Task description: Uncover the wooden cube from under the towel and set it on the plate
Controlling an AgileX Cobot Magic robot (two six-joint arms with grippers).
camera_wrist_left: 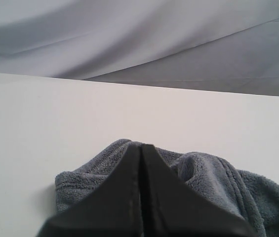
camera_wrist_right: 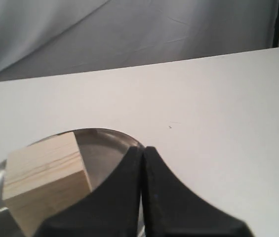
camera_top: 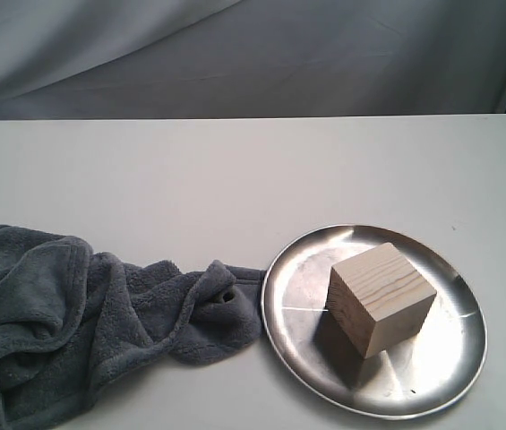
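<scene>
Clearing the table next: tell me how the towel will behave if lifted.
Likely floppy: the towel lies crumpled in soft folds, so it should droop. Its plush pile probably resists slipping. Its end meets the plate rim; dragging may nudge that.

In the exterior view the towel (camera_top: 64, 313) runs off the left and bottom edges, so its full spread cannot be seen. In the left wrist view the left gripper (camera_wrist_left: 141, 146) covers the middle of the towel, which the picture's edge also cuts. In the right wrist view the right gripper (camera_wrist_right: 142, 148) hides part of the plate (camera_wrist_right: 102, 150), and the picture's edge cuts both cube (camera_wrist_right: 45, 182) and plate.
</scene>
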